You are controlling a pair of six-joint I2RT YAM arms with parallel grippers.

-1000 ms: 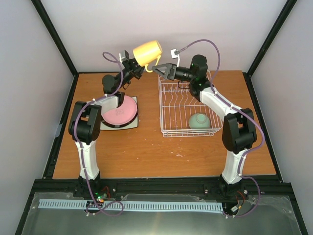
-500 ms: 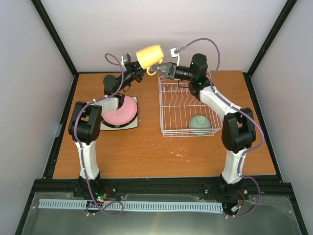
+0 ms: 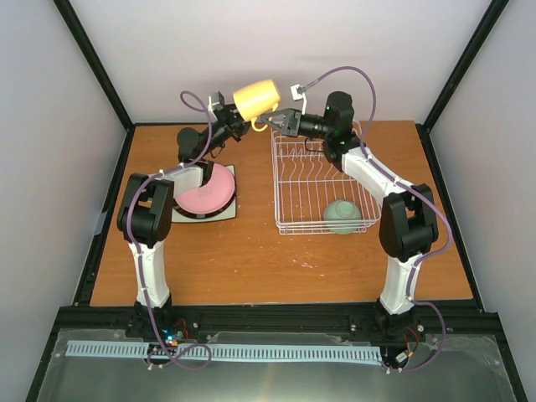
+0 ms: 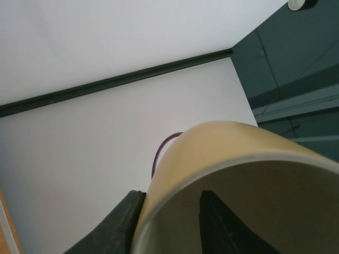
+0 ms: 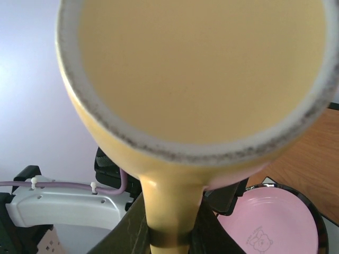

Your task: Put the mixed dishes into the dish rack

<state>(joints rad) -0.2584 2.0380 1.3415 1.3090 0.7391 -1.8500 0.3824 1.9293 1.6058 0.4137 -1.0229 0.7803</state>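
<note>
Yellow mug (image 3: 256, 98) aloft at top centre, right hand (image 5: 169, 225) clamped on its handle, left hand (image 4: 168, 206) narrowly parted, slack astride the rim, dish rack (image 3: 277, 184) just below right.

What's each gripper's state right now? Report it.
Left gripper: open, fingers astride the yellow mug rim, not clamping.
Right gripper: shut on the yellow mug, by its handle.

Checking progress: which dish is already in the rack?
The mint-green bowl, in the near right corner of the dish rack. The yellow mug is up in the air, and the pink plate lies outside, left of the rack.
</note>
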